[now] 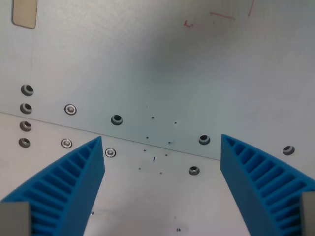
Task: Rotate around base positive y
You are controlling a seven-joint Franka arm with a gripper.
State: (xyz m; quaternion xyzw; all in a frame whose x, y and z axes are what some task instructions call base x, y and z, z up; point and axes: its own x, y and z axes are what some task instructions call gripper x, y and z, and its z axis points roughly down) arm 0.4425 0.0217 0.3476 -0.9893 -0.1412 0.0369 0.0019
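Claw (161,142) spread, empty, over bolted metal plate (162,64).

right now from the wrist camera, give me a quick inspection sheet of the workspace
surface: pale grey metal plates meeting at a seam that runs diagonally, with round screw holes along it and small dark specks near the middle
job's things: nothing seen; the task is a rotation, with no object to handle
clutter: beige rounded tag at the top of the wrist view's left; faint red pen marks at the top right
end effector: two blue ribbed fingers spread wide apart, open, nothing between them
cables: nothing seen
surroundings: nothing seen beyond the plates
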